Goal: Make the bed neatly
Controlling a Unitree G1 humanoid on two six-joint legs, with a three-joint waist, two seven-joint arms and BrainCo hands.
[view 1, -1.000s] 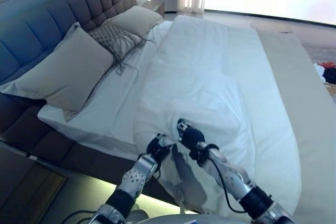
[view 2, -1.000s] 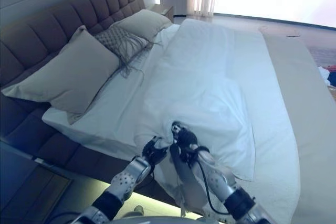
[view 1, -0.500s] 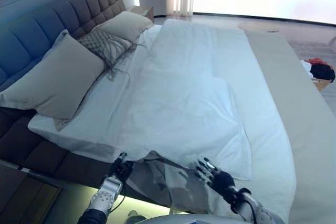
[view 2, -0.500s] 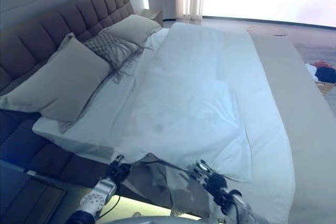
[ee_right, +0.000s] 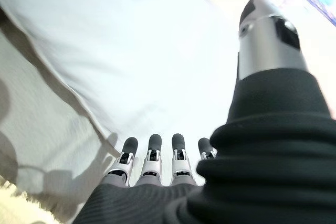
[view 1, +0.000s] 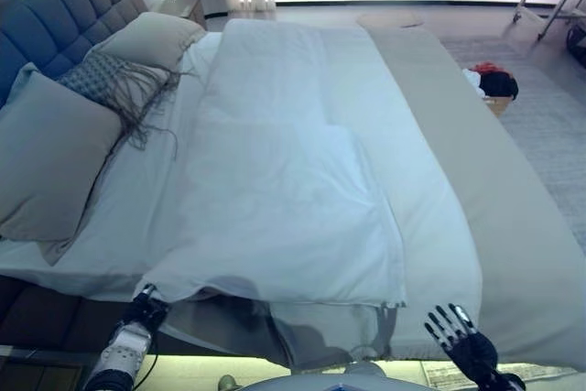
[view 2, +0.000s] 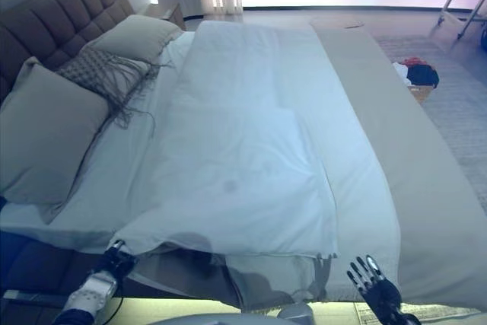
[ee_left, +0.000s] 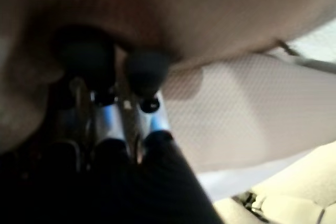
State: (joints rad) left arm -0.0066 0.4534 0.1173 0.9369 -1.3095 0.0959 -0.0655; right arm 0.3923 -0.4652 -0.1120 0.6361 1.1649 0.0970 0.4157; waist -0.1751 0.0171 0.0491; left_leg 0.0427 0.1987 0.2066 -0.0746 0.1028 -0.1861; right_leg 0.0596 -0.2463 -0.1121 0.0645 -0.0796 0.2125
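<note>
The left hand [view 1: 145,310] is seen at the duvet [view 1: 284,199] corner at the bed [view 1: 513,226] edge; its fingers are closed on the corner. The right hand [view 1: 465,343] is held clear with fingers spread, grasping nothing.

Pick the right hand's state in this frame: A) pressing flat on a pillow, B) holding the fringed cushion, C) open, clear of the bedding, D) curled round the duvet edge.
C: the right robot hand has straight, spread fingers below the duvet, holding nothing.
</note>
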